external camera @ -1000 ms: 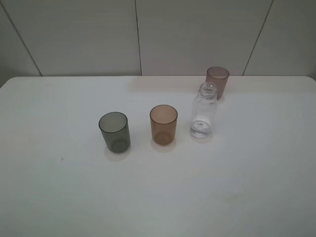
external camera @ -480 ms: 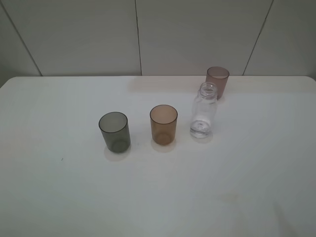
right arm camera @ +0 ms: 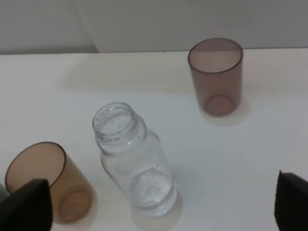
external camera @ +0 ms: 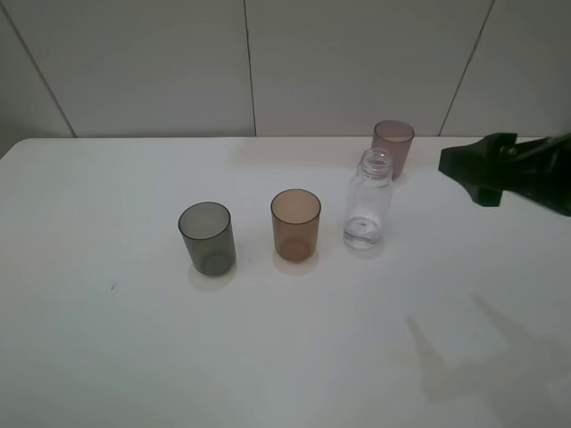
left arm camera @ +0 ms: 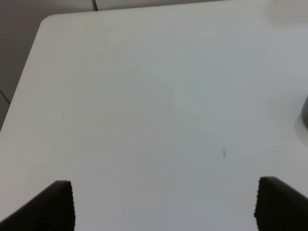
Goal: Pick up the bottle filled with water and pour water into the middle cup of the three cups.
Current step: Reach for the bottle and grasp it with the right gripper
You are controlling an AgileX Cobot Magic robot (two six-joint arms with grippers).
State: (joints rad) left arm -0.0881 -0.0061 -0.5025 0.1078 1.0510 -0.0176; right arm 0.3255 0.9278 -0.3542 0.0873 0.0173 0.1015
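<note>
We see a small clear plastic bottle with rounded shoulders and an open threaded neck [external camera: 368, 201] standing upright on the white bench [external camera: 134, 357], roughly midway between the near and far edges and a little toward the right edge. It is untouched, and a little water stands in the bottom of it.

Just beside it, on the side toward the left edge, stands the translucent amber-brown plastic tumbler [external camera: 295, 225]. Further toward the left edge, apart from it, is the smoky grey plastic tumbler [external camera: 208, 238]. The pinkish-mauve plastic tumbler [external camera: 393, 145] stands close to the far edge, beyond the bottle and clear of it. All three are upright with their mouths open.

The right claw [external camera: 471, 174] hangs in the air on the right-edge side of the bottle, apart from it. Its black fingers [right arm camera: 26, 204] are spread wide and grip nothing.

The left claw [left arm camera: 168, 204] is likewise spread wide with nothing between its fingers, over bare bench toward the left edge.
</note>
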